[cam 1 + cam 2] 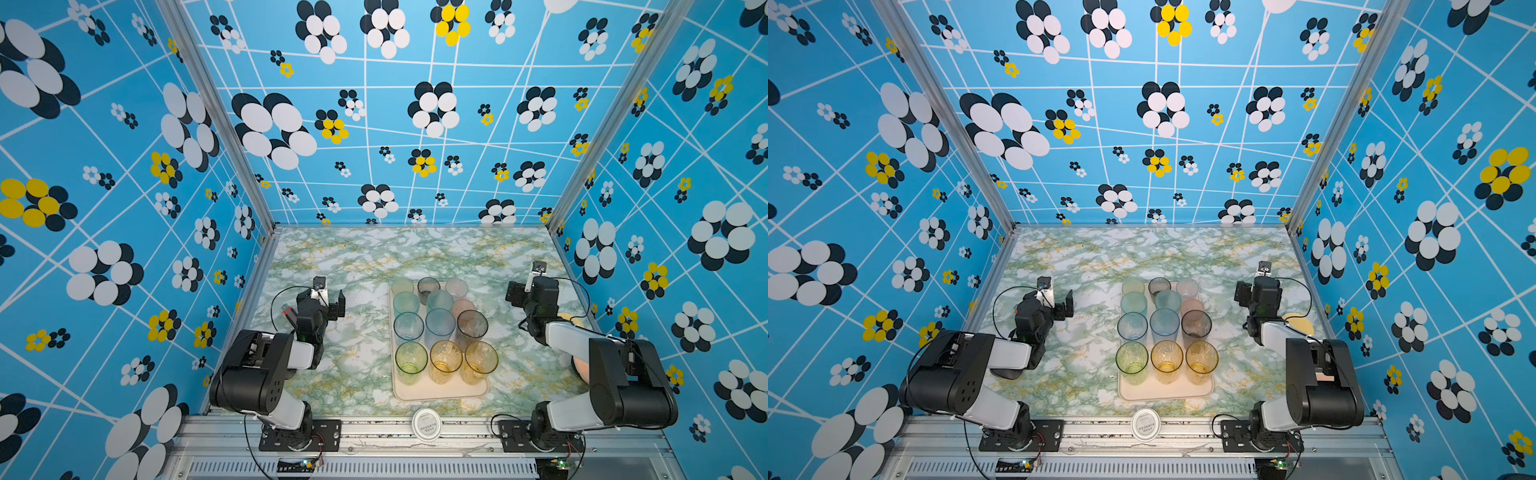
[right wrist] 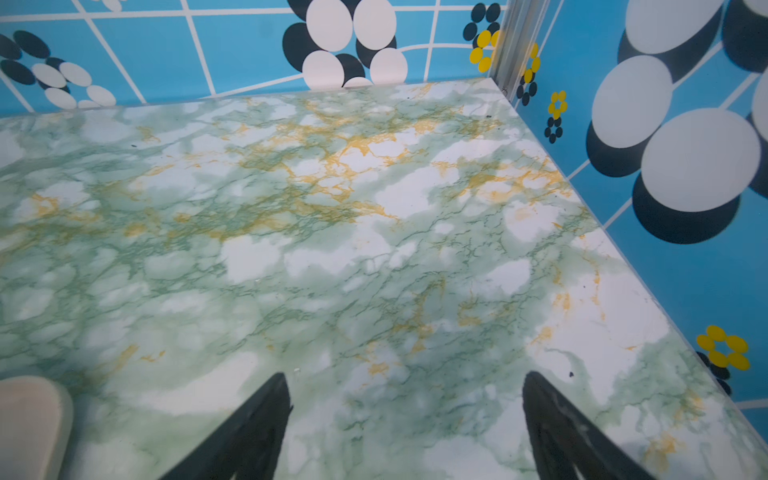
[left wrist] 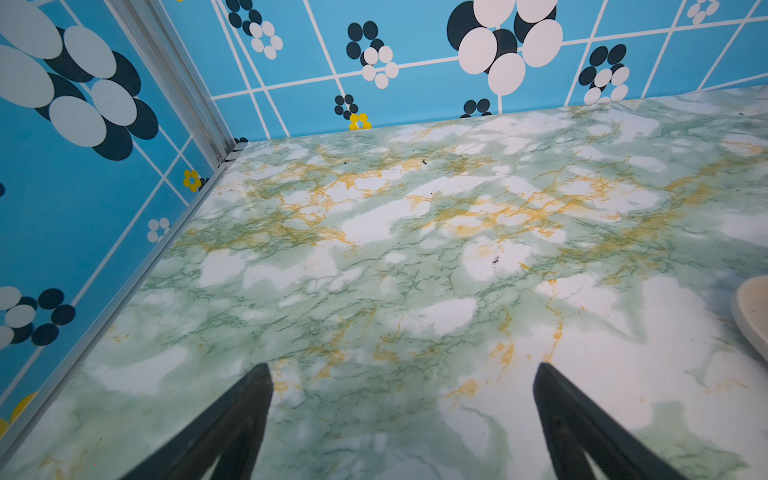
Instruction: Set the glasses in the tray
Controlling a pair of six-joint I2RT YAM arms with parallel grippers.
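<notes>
**Q:** Stock check pls. Glasses?

**A:** Item 1, glasses (image 1: 440,326): I count 12, all upright inside the tray (image 1: 440,394), 4 rows of 3, packed close.
- Front row: green, amber, amber.
- Next: blue, blue, smoky.
- Next: teal, teal, pink.
- Back row: pale green, smoky, pale pink.

All translucent, rims up, none tipped. None on the bare surface (image 1: 353,257) that I can see.

**Q:** Claws?

**A:** Item 2, left claw (image 3: 403,372): released, nothing between the tips, off to the tray's left. Item 3, right claw (image 2: 405,376): also spread, empty, off to its right. Both well apart from the glasses.

**Q:** So what's the step?

**A:** Looks done imo. I'd do a final check & park. I'd pull the arms back w/o swinging over the tray: the tumblers are prob light, and one knock could topple neighbours. Leave the white lid (image 1: 427,424) alone, not ours.
</notes>
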